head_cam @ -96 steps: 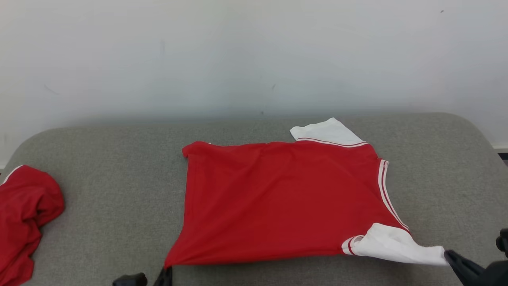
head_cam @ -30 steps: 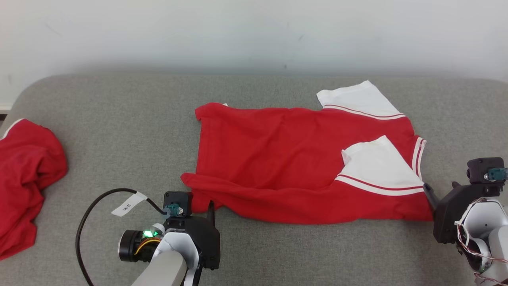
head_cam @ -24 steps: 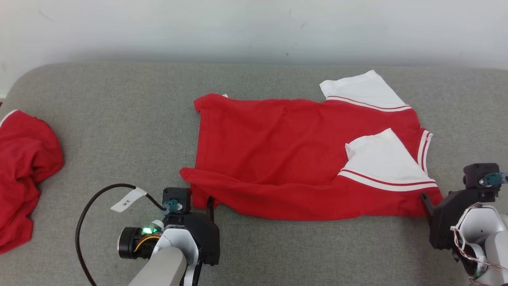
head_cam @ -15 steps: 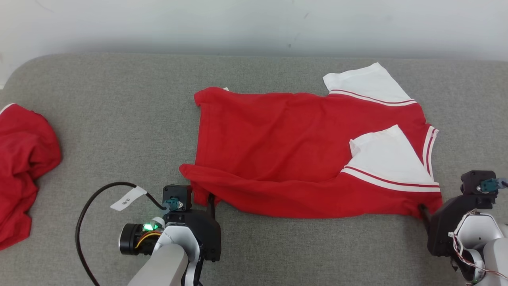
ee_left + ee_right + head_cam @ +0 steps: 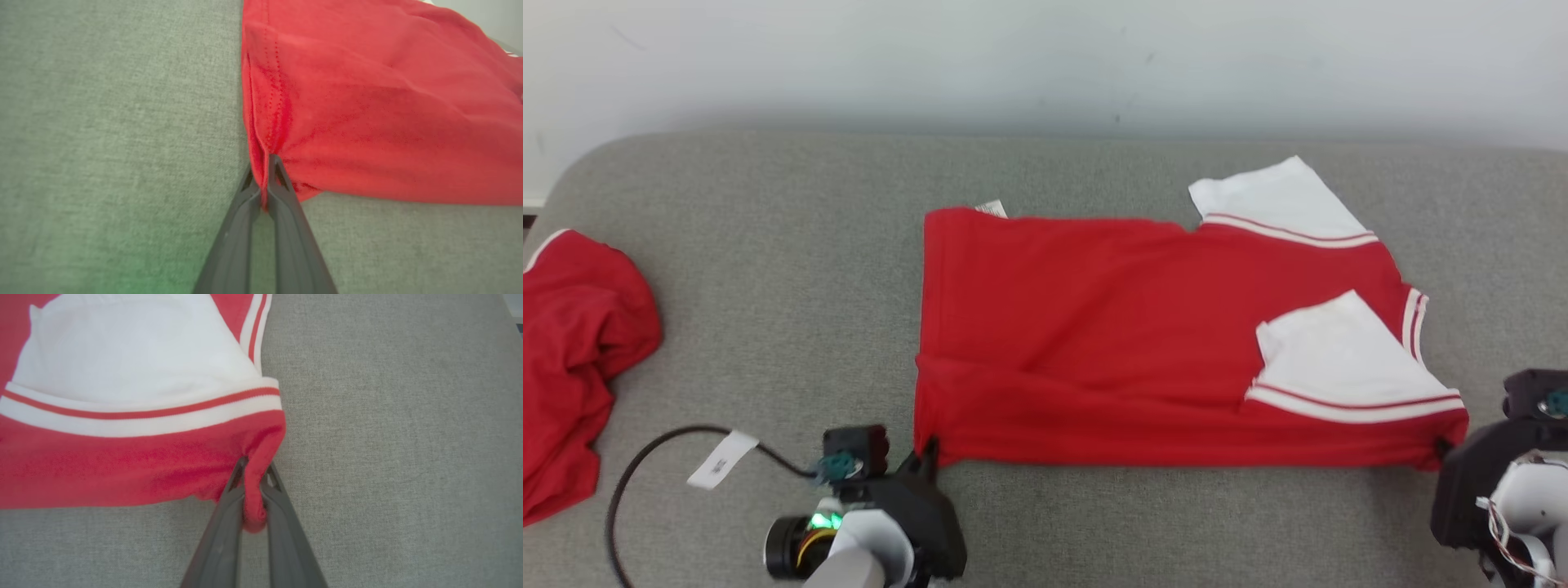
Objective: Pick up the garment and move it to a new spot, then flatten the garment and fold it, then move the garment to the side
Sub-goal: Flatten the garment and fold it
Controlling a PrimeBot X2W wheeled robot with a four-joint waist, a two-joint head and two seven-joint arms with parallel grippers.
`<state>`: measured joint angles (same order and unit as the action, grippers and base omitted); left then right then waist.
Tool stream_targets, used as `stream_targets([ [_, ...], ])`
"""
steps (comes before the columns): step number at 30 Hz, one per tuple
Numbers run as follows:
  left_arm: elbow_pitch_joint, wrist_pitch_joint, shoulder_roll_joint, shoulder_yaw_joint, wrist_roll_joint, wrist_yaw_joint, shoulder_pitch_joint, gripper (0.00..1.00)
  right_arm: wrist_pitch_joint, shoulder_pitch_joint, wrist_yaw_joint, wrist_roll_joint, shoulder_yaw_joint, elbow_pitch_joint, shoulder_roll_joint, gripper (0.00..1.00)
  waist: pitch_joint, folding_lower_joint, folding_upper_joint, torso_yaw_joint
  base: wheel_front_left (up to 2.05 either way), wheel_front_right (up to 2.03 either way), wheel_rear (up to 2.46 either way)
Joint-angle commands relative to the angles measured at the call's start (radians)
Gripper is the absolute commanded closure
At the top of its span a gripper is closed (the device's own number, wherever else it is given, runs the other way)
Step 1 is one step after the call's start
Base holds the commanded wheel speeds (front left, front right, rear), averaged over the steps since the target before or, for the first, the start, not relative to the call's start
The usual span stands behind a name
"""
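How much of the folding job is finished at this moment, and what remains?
Done: the shirt lies spread on the grey cushion, with its near sleeve and near edge folded over. In hand: the left jaws and right jaws are shut on the two near corners of that fold. Left: the remaining folds, then moving the shirt to the side.

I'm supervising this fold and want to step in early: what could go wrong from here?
The left gripper and right gripper each pinch only a small corner of the shirt; either could slip out when lifted. The white sleeve lies loose on top and might flop open.
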<state>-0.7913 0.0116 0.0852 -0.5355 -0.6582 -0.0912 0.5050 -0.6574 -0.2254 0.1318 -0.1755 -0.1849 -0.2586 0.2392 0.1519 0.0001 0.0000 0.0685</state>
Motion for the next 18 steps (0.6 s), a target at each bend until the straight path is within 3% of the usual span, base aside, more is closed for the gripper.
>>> stream_targets([
  [1, 0.003, -0.009, 0.026, 0.011, -0.015, -0.001, -0.051, 1.00, -0.006, 0.026, -0.002, -0.004, -0.016, 0.008, 0.008, 1.00, -0.023, -0.0001, 0.0000, 0.007, 0.00, 0.00, 0.00],
  [6, 0.094, -0.059, 0.052, 0.022, -0.076, 0.045, -0.152, 1.00, -0.043, 0.099, -0.002, -0.028, -0.065, 0.064, -0.011, 1.00, -0.067, -0.0001, 0.0000, 0.028, 0.00, 0.00, 0.00],
  [12, 0.244, -0.137, 0.075, 0.032, -0.150, 0.070, -0.278, 1.00, -0.122, 0.221, -0.002, -0.070, -0.103, 0.216, -0.059, 1.00, -0.126, -0.0001, 0.0000, 0.032, 0.00, 0.00, 0.00],
  [18, 0.460, -0.231, 0.144, 0.027, -0.195, 0.040, -0.435, 1.00, -0.229, 0.404, -0.002, -0.111, -0.139, 0.445, -0.123, 1.00, -0.180, -0.0001, 0.0000, 0.018, 0.00, 0.00, 0.00],
])
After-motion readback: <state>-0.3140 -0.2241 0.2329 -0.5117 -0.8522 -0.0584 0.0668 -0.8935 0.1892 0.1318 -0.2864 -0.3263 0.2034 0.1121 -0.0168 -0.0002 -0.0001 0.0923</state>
